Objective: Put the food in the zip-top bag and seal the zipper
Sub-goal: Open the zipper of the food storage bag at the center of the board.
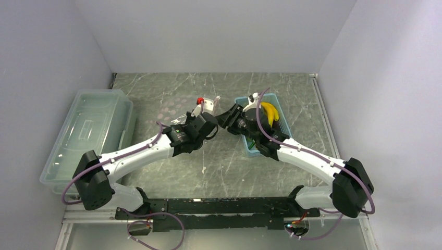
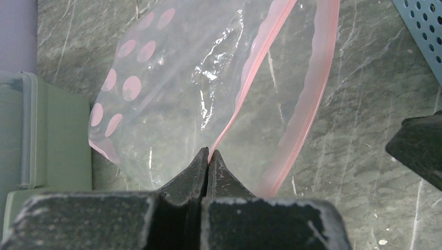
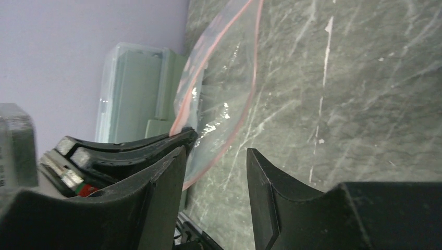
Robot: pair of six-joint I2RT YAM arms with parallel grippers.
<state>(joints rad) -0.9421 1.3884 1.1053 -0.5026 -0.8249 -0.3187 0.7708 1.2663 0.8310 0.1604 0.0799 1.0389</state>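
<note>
Out over the middle of the table [image 1: 229, 166], the left gripper [image 2: 209, 154] has its jaws pinched tight on one lip of the zipper [image 2: 311, 99], right at the corner of the zip-top bag [image 2: 172, 94]. The bag's mouth gapes open, and the clear film hangs slack above the surface.

Rows of pink dots are the only print I can make out on the bag. Nothing readable.

The right wrist camera gives us the other side: the right gripper [image 3: 216, 152] has its jaws spread wide with nothing between them, just beside the left one and facing the bag's mouth.

Only the overhead view shows the food. A yellow banana [image 1: 269, 113] lies in the light-blue basket [image 1: 249, 147], under the right arm. The translucent bin [image 1: 88, 135] sits far left.
</note>
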